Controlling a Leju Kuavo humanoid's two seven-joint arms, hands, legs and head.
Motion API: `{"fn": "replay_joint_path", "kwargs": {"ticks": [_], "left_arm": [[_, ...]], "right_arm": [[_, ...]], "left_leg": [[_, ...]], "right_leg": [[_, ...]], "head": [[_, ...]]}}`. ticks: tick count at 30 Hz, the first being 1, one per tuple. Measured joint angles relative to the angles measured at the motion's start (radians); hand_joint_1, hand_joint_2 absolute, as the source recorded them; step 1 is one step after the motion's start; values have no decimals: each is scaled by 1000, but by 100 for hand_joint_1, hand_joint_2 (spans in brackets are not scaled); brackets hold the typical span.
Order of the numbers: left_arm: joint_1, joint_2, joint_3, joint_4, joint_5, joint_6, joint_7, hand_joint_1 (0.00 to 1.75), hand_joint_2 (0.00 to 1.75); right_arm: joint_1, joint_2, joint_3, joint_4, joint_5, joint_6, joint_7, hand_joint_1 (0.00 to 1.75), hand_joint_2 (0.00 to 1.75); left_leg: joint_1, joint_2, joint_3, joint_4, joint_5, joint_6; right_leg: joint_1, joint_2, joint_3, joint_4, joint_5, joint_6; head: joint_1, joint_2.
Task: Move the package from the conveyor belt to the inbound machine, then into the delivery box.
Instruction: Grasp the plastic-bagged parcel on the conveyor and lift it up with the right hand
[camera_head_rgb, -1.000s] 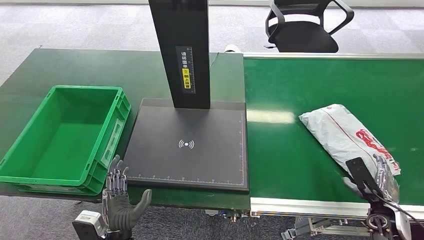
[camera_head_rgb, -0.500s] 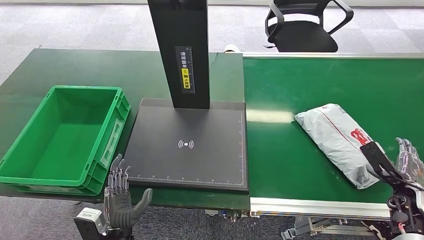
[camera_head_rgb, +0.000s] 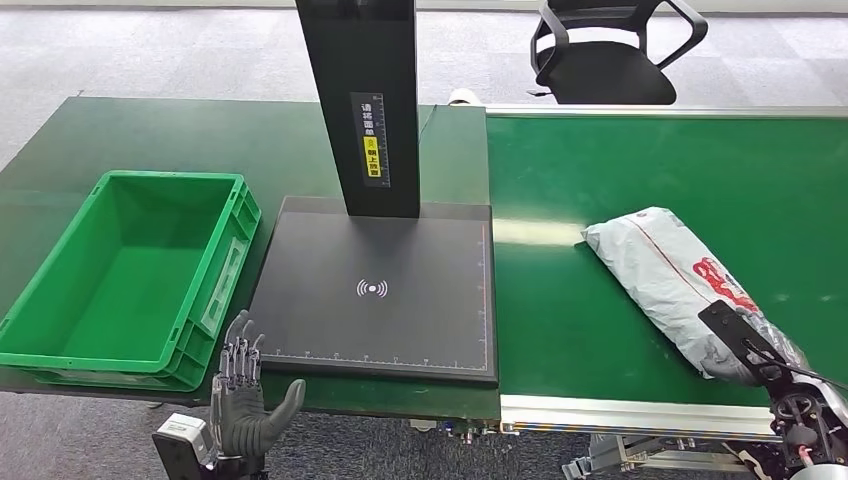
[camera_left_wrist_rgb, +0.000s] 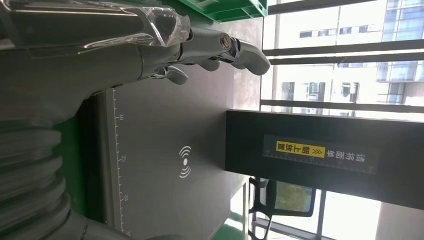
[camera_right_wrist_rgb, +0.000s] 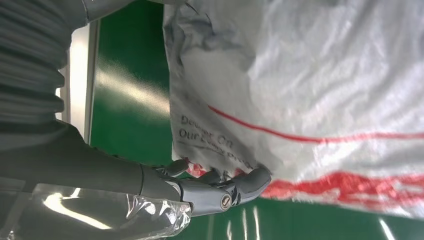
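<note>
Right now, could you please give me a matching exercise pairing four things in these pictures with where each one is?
Things:
1. grey plastic mail package
2. green plastic crate
3. black flat scanner pad
4. black office chair

Places:
A. on the grey floor beyond the belt
B. between crate and conveyor belt
C. on the green conveyor belt
D. on the table's left side

Pairs: 1-C, 2-D, 3-B, 4-A

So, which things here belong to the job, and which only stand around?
Job: package, conveyor belt, inbound machine, green delivery box, right hand touching the package.
Around: office chair, open left hand.
</note>
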Motion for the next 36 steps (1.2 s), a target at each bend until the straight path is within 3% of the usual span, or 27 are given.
{"fn": "replay_joint_path", "kwargs": {"ticks": [7, 11, 17, 26, 32, 36], "left_arm": [[-19, 0, 6, 17, -2, -2, 1, 0, 175], [-28, 0, 10, 28, 2, 1, 1, 0, 175], [-32, 1, 11, 32, 10, 10, 2, 0, 175], [-29, 1, 11, 32, 16, 20, 3, 0, 175], [-16, 0, 11, 23, 20, 22, 3, 0, 175], [-8, -3, 11, 15, 12, 23, 3, 0, 175]], "right_arm": [[19, -10, 13, 28, 24, 79, 85, 0, 175], [29, -11, 24, 34, 35, 85, 98, 173, 175], [29, -13, 38, 36, 37, 61, 89, 175, 175], [23, 22, 41, 35, 24, -98, 35, 175, 175], [-3, 53, 40, 31, -13, -272, -42, 175, 175], [-16, 76, 21, 9, -88, -442, -168, 175, 175]], "left_leg": [[0, 0, 0, 0, 0, 0], [0, 0, 1, 0, 0, 0], [0, 0, 2, 0, 0, 0], [0, 0, 2, 0, 0, 0], [0, 0, 2, 0, 0, 0], [0, 0, 2, 0, 0, 0]], "right_leg": [[0, 0, 0, 0, 0, 0], [0, 0, 1, 0, 0, 0], [0, 0, 2, 0, 0, 0], [0, 0, 3, 0, 0, 0], [0, 0, 3, 0, 0, 0], [0, 0, 3, 0, 0, 0]], "head": [[0, 0], [0, 0], [0, 0], [0, 0], [0, 0], [0, 0]]}}
